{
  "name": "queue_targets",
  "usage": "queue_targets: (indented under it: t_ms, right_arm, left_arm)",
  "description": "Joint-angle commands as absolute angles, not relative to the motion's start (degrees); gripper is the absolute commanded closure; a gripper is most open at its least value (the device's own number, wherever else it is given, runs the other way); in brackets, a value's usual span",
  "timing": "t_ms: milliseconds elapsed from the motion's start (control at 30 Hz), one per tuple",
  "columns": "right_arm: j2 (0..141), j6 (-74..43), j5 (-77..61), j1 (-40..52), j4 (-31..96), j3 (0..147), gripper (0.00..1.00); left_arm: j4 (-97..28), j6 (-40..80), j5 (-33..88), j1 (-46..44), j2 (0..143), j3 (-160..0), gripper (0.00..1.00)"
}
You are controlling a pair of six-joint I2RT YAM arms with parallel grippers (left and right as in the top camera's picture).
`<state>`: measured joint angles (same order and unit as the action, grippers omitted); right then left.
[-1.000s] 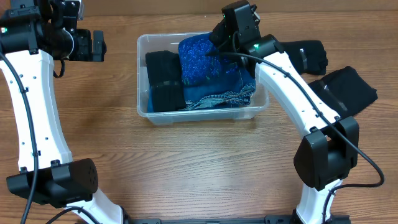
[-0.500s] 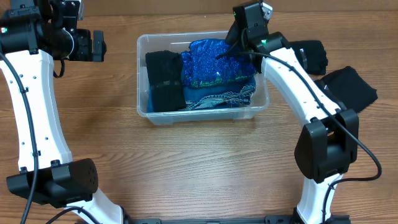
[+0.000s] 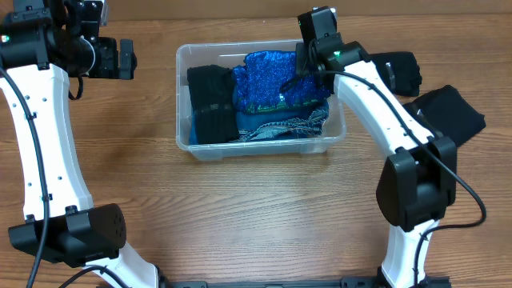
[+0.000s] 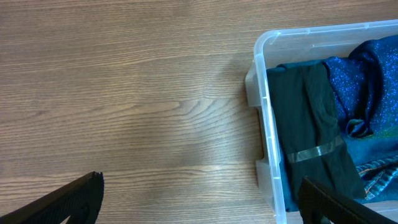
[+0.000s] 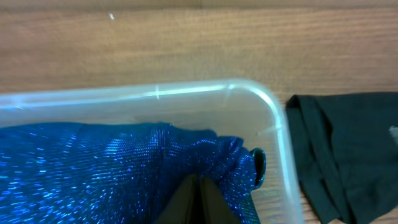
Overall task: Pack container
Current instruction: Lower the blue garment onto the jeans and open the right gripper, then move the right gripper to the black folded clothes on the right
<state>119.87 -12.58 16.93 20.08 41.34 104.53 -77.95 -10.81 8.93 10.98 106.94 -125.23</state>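
Container (image 3: 256, 149), mid-table, holds a black bundle (image 3: 212, 104) and a blue sequined cloth (image 3: 272, 76). The right gripper (image 5: 199, 186) dips over its far right corner, fingers together at the cloth; whether it pinches the cloth cannot be told. The left gripper (image 3: 126, 58), fingers apart, hovers to the left. Black garments (image 3: 452, 112) lie on the table to the right.

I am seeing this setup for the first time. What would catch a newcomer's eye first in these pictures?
The glittering blue cloth stands out, filling the right part of the clear container, with the right gripper shut on it. A folded dark garment lies beside it in the container, and two black garments lie on the table to the right.
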Motion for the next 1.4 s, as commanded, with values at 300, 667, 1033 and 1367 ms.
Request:
queue_targets:
  t_ms: [300,667,1033,1367]
  right_arm:
    - [126.1,-11.7,17.7,20.1,41.0,105.8,0.92]
    - [122.0,-12.2,18.4,19.7,60.4,129.8,0.27]
    - [119.3,-20.3,-6.9,-6.1,86.0,140.3,0.0]
    - [119.4,-22.4,-11.2,-33.7,96.0,139.3,0.0]
  left_arm:
    - [-77.7,-10.0,9.0,10.9,107.5,-125.7,0.0]
    - [-77.7,-10.0,9.0,10.9,107.5,-125.7,0.0]
    - [-77.7,-10.0,9.0,10.9,107.5,-125.7,0.0]
    - [-77.7,-10.0,9.0,10.9,107.5,-125.7,0.0]
